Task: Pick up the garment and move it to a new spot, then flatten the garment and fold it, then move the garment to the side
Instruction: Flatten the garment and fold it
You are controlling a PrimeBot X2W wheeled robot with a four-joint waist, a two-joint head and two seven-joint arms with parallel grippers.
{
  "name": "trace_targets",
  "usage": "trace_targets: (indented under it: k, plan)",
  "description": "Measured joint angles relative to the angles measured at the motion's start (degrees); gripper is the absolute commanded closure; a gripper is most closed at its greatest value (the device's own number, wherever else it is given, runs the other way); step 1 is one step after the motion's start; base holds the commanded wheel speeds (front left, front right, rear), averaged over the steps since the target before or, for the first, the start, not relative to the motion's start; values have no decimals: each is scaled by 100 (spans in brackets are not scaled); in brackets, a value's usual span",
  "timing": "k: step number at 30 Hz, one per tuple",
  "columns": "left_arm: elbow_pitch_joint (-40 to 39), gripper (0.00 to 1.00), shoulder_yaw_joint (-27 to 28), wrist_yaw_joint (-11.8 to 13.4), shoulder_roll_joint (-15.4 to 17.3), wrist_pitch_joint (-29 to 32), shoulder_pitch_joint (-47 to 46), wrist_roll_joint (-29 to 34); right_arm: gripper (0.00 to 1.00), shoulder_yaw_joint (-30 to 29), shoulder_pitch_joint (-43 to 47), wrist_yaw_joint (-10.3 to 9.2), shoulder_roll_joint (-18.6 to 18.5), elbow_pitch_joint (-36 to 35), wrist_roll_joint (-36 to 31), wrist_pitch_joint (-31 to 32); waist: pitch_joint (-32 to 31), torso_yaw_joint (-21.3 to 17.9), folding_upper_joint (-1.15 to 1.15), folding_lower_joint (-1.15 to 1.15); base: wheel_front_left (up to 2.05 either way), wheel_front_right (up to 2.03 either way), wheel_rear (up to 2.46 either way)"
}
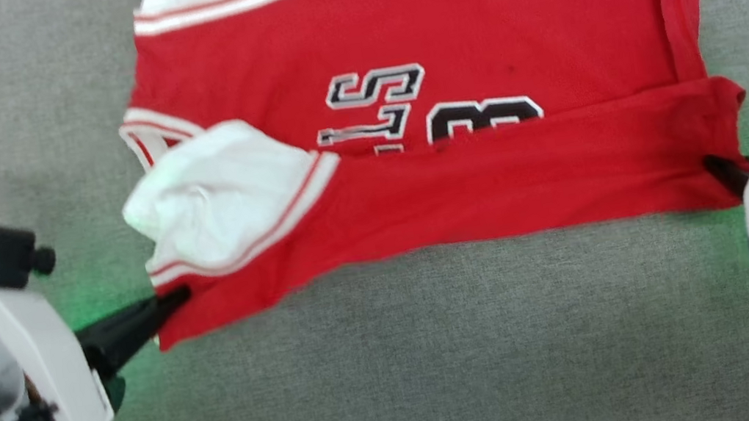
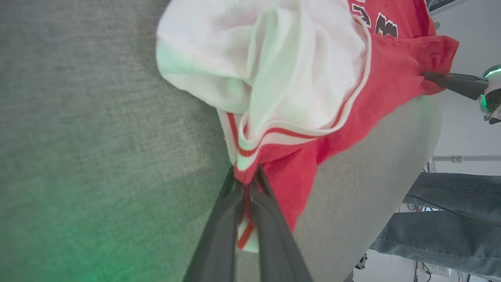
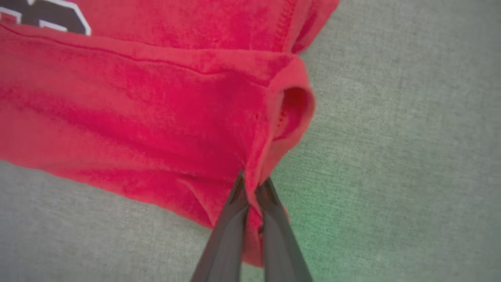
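Partly folded, the garment (image 1: 502, 20) covers half its print (image 1: 375, 88).

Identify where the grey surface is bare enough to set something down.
Bare surface lies below the near edge of the garment, between the left gripper and right gripper, and left of the white sleeve. Crowded at both pinched corners.

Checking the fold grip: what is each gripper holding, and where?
Both hold the garment: left gripper pinches the striped sleeve-end corner, right gripper the plain red corner opposite.
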Motion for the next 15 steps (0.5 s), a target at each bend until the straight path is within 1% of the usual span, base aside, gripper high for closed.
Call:
trace_targets:
  k: [5,8,11,15]
  plan:
    - [-355,100,-65,0,233,-430,466,37,100,-124,289,0,-243,-130,199,27,-183,49,0,0,0,0,0]
    - [-539,100,-160,0,350,-676,736,186,100,-181,526,0,-368,-200,293,105,-254,94,0,0,0,0,0]
    - [-715,100,-230,0,368,-906,933,236,100,-310,754,0,-382,-309,342,137,-290,147,0,0,0,0,0]
    - [-711,100,-274,0,380,-1128,1089,337,100,-370,927,0,-309,-409,341,123,-313,177,0,0,0,0,0]
